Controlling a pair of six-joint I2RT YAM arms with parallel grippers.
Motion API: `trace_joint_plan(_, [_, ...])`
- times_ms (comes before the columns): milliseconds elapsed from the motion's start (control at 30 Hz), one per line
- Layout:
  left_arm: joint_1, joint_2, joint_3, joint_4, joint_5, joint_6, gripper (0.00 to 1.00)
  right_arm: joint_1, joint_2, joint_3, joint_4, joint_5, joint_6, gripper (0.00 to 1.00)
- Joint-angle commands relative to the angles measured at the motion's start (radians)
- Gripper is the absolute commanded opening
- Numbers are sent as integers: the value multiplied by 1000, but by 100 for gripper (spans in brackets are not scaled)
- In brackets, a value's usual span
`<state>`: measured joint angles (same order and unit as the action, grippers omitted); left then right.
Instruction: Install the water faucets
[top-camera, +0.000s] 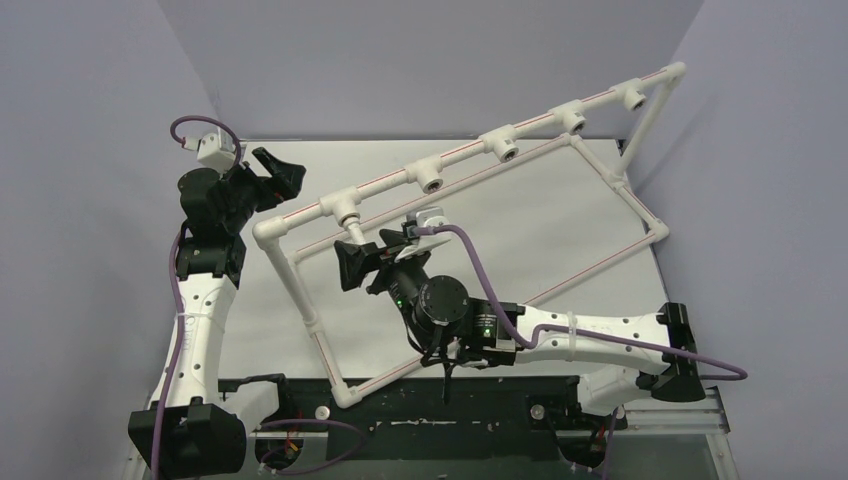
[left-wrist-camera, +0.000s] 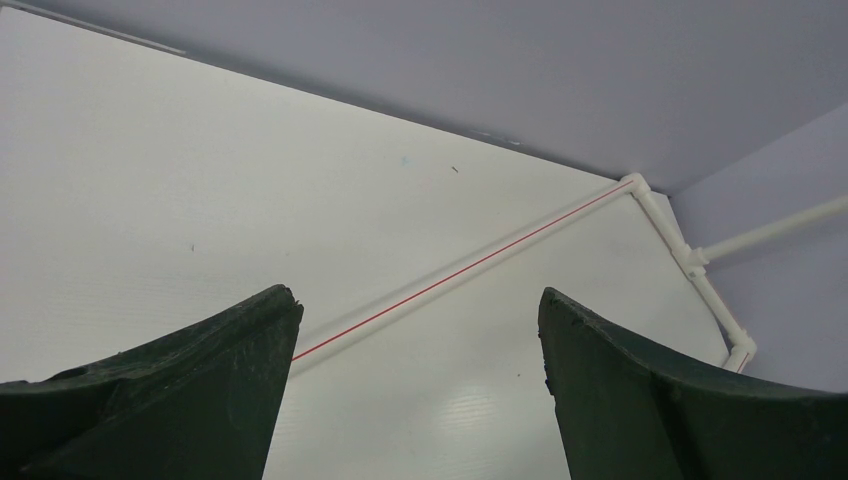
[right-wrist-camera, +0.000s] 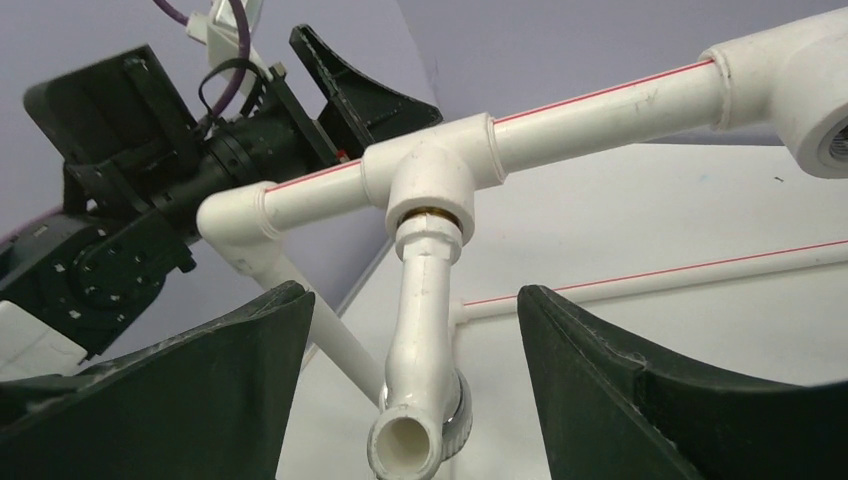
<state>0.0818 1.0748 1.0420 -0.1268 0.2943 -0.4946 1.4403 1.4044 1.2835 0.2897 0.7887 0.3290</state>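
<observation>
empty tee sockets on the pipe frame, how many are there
4, all on the raised rail: second tee from the left, third tee, fourth tee, fifth tee near the right corner. The leftmost tee holds a faucet. None seem hidden.

Bright, even light; soft shadows

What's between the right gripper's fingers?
The white faucet, screwed into a tee socket, hangs untouched inside the open right gripper; the right wrist view shows it.

The water faucet (right-wrist-camera: 425, 330) is seated in the leftmost tee (right-wrist-camera: 428, 172) of the pipe frame (top-camera: 300, 290), just behind the right gripper (top-camera: 348, 266)
</observation>
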Motion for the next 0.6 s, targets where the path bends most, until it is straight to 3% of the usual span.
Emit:
trace_joint_plan(0, [8,-11,19,59,17,-6,87,9,29,43,-55,47,-51,74])
trace_joint_plan(300, [9,-10,18,58,19,-6,87,7,49,21,-29,82,-40,64])
trace_joint_plan(467, [9,-10,18,59,19,-6,87,-6,43,1,-9,56,-3,47])
trace_joint_plan(567, [9,-12,19,59,19,-6,86,-14,40,-12,3,36,28,29])
